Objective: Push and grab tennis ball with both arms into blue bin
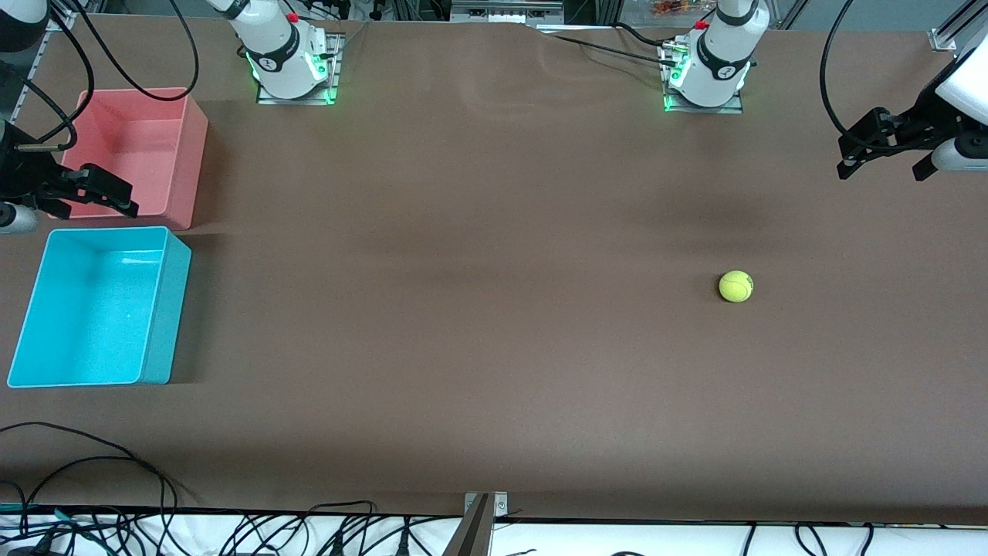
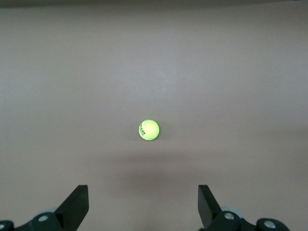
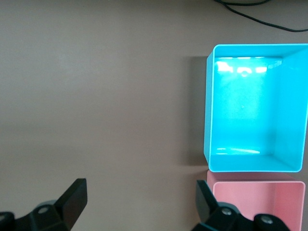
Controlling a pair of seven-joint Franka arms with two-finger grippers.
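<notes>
The tennis ball (image 1: 735, 286) lies alone on the brown table toward the left arm's end. It also shows in the left wrist view (image 2: 149, 130), well apart from the fingertips. My left gripper (image 1: 884, 164) (image 2: 143, 202) is open and empty, up over the table's left-arm end and away from the ball. The blue bin (image 1: 174, 309) stands empty at the right arm's end. It also shows in the right wrist view (image 3: 208, 110). My right gripper (image 1: 96, 202) (image 3: 142, 202) is open and empty, over the pink bin's edge beside the blue bin.
A pink-red bin (image 1: 193, 147) (image 3: 255, 185) stands empty, touching the blue bin and farther from the front camera. The two arm bases (image 1: 293, 66) (image 1: 706, 73) stand at the back edge. Black cables (image 1: 93, 463) lie along the table's front edge.
</notes>
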